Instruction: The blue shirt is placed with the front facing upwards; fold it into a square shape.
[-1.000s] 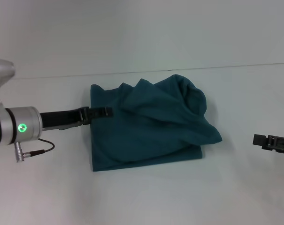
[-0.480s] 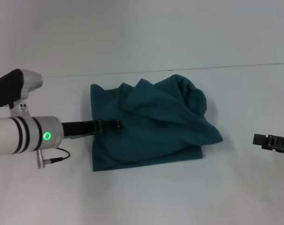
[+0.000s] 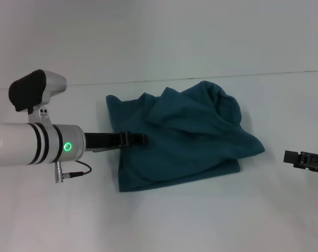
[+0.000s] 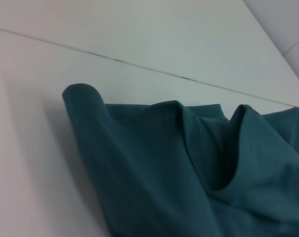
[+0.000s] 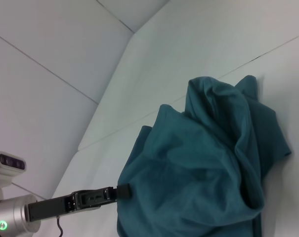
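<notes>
While the fold is unfinished, progress: blue shirt (image 3: 185,139) bunched mid-surface (image 3: 164,220), not square.
Left claw (image 3: 139,139): on the shirt's left edge, grip state unclear.
Right claw (image 3: 293,157): parked right, state unclear.

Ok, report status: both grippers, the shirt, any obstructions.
Left gripper low over the blue shirt, at its left half. Right gripper parked at the right edge, clear of the cloth. Shirt bunched, not square. No obstructions seen.

Blue shirt (image 3: 185,142): soft matt cloth
</notes>
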Controlling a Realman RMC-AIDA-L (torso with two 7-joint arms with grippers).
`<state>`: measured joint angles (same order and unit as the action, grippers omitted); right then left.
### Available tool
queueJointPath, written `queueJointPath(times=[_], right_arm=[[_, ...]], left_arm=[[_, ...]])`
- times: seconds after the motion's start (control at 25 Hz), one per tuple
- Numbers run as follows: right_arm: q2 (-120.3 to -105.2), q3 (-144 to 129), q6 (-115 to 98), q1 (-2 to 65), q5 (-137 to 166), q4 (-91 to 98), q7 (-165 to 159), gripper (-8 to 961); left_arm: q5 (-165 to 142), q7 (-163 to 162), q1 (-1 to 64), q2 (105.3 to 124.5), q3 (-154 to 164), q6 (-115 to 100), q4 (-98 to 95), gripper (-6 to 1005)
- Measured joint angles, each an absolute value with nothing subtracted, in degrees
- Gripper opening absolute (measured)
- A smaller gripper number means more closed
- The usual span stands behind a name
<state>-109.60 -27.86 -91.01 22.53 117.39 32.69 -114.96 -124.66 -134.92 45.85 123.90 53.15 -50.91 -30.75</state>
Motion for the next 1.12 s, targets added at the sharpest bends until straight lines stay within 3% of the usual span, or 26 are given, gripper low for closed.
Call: queueJointPath(times=[0.2,0.4,0.52,0.88,1.12], right_arm=[[-109.62,-27.86,-91.04,22.66,117.38,32.69,-114.96,883],[-109.69,-27.86,-91.06,22.56,117.40,32.69,-114.96,883],[-109.67,-27.85,-91.06,22.33,117.29,32.69,-114.99,883],[-109.60,-27.77,-91.06,22.66,117.17,32.70,-115.38,882],[-109.59,-27.77,-91.06,22.70,117.14,32.70,-115.43,883]], left_arm=[[-124.65,-134.57,45.76,123.90,53.29,-50.88,-30.57,652],[-124.19,-134.70,45.48,123.95,53.25,-52.25,-31.15,416],[-123.86,-134.74,45.37,123.94,52.88,-55.89,-31.69,218],[-120.11,-134.91,41.86,123.61,50.81,-67.16,-34.44,156],[-121.07,-135.94,35.29,122.42,43.58,-74.64,-37.29,141]])
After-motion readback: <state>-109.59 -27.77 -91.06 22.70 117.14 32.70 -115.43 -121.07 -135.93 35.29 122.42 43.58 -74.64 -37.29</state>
